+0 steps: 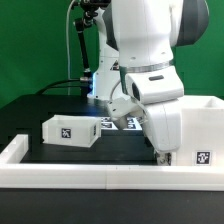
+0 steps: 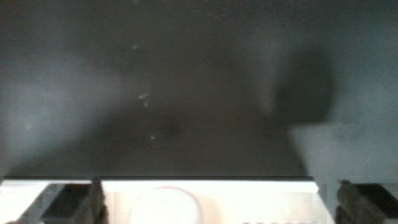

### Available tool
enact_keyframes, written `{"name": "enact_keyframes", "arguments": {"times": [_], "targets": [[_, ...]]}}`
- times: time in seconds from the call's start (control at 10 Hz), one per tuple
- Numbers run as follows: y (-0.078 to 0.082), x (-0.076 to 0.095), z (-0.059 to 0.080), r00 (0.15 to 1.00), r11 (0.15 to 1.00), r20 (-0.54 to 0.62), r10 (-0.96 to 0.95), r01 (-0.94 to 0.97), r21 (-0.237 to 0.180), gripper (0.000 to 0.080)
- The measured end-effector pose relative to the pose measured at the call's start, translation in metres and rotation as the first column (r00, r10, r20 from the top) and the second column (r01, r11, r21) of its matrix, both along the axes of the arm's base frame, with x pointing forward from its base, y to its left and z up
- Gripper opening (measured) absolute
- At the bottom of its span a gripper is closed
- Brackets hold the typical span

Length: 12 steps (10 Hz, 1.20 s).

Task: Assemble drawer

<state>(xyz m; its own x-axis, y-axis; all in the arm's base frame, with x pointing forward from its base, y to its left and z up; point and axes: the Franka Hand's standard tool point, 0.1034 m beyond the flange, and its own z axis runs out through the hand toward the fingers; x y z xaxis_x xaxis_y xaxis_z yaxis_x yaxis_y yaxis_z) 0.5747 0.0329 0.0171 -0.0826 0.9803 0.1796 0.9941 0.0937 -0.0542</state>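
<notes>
The drawer [image 1: 70, 131], a low white open-topped box with a tag on its side, sits on the black table at the exterior view's left, well apart from the arm. The taller white housing block [image 1: 196, 128] with a tag stands at the exterior view's right. My gripper [image 1: 161, 152] is low against the housing's left side. In the wrist view my gripper [image 2: 217, 205] is wide open, with its dark fingers [image 2: 71, 205] on either side of a white part [image 2: 267, 200]. A thin gap shows at one finger. I cannot tell which piece that white part belongs to.
A long white border rail [image 1: 90, 178] runs along the table's front and up the exterior view's left side. The marker board [image 1: 112, 122] lies behind the arm. Black table surface [image 2: 178, 90] fills most of the wrist view.
</notes>
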Motion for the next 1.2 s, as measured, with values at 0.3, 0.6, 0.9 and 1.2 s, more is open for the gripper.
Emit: {"name": "enact_keyframes", "arguments": {"times": [0.3, 0.6, 0.9, 1.2], "targets": [[-0.029, 0.000, -0.002, 0.998, 0.998, 0.003, 0.056, -0.056, -0.005, 0.0649], [-0.062, 0.003, 0.002, 0.997, 0.998, 0.016, 0.070, -0.069, -0.006, 0.0649], [-0.085, -0.010, 0.010, 0.999, 0.999, 0.027, 0.034, -0.034, -0.019, 0.0649], [-0.095, -0.030, 0.027, 0.999, 0.999, 0.034, 0.017, -0.016, -0.040, 0.0649]]}}
